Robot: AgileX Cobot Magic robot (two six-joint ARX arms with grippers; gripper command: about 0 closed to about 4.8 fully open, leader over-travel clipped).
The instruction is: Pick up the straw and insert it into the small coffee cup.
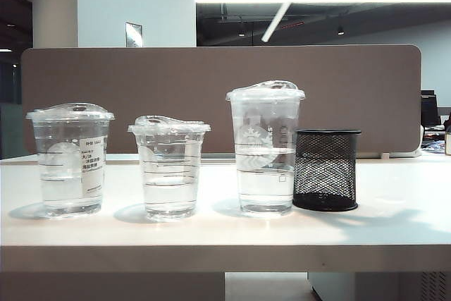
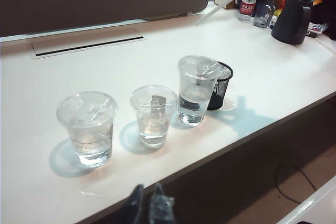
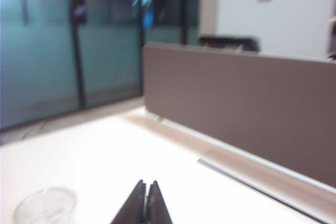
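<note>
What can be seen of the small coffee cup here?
The small coffee cup is the shortest of three: clear plastic ringed with thin lines, clear domed lid, partly filled with clear liquid. It stands upright on the white table, between the labelled cup and the tallest cup, touching neither. The straw is not in it. Neither pincer touches it: the left pincer hangs off the near edge, the right pincer is shut above the table.

- A white table (image 1: 394, 230) runs across the lower half of the exterior frame.
- Left on it: a clear cup with a white label (image 1: 70, 161).
- Left of centre: the small coffee cup (image 1: 169, 168).
- Centre: the tallest clear cup (image 1: 266, 149).
- Just right of that: a black mesh holder (image 1: 326, 170).
</note>
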